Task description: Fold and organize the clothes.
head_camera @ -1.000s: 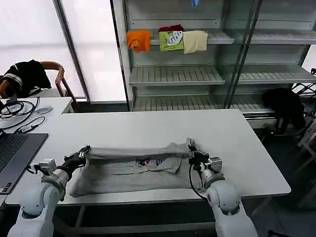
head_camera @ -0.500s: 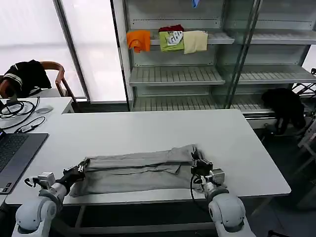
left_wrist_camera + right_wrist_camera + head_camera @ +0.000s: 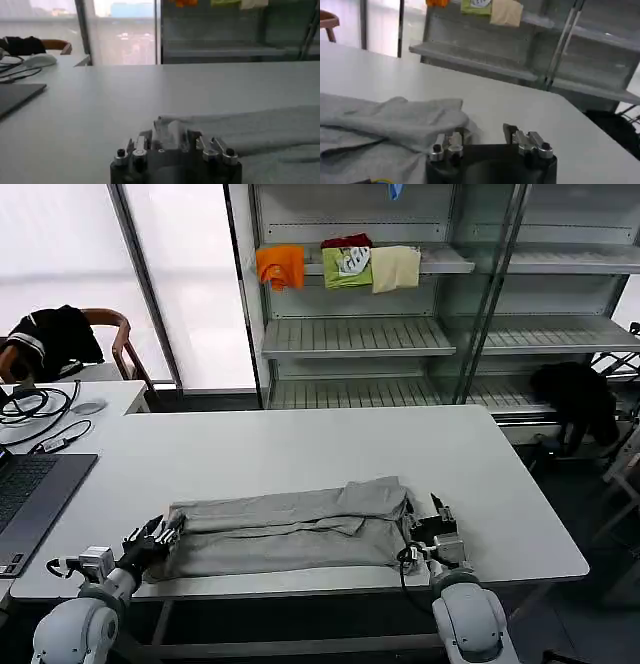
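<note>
Shirt (image 3: 285, 531), light grey, lies folded lengthwise into a long flat band near the front edge of the white table (image 3: 300, 449), running from the robot's left to its right. Its far edge is doubled over, with a thicker fold showing toward the right end.

At the shirt's left end sits the left gripper (image 3: 157, 536), low over the table with its fingers spread apart; in the left wrist view the left gripper (image 3: 172, 141) has the corner of the cloth (image 3: 240, 131) lying between its fingers, which are not closed on it.

At the shirt's right end sits the right gripper (image 3: 428, 519), released, with its fingers apart. In the right wrist view the right gripper (image 3: 485, 134) has 1 finger against the bunched edge of the shirt (image 3: 395, 122) and the other over bare table.

A laptop (image 3: 30, 494) rests at the table's left edge. Behind the table, a shelf (image 3: 350, 334) carries orange, green and cream garments (image 3: 340, 267).
</note>
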`<state>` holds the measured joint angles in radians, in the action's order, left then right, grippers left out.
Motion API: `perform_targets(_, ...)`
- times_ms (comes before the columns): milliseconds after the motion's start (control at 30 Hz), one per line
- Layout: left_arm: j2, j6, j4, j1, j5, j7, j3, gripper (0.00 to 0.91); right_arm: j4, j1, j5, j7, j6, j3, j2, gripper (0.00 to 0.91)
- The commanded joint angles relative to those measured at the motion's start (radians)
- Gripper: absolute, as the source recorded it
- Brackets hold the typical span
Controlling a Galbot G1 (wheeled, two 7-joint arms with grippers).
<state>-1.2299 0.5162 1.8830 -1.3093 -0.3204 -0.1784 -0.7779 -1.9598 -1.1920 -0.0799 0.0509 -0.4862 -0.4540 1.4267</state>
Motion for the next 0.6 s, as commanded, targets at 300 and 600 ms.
perform_targets(300, -0.063, 0.038, 0.052, -0.059, -0.011, 0.103, 0.009, 0.453, -0.066, 0.115, 0.255, 0.036, -0.028, -0.111, -0.002, 0.907)
perform_targets(600, -0.079, 0.040, 0.044, -0.051, -0.031, 0.119, 0.024, 0.010, -0.062, 0.136, 0.254, 0.037, -0.047, -0.098, 0.003, 0.907)
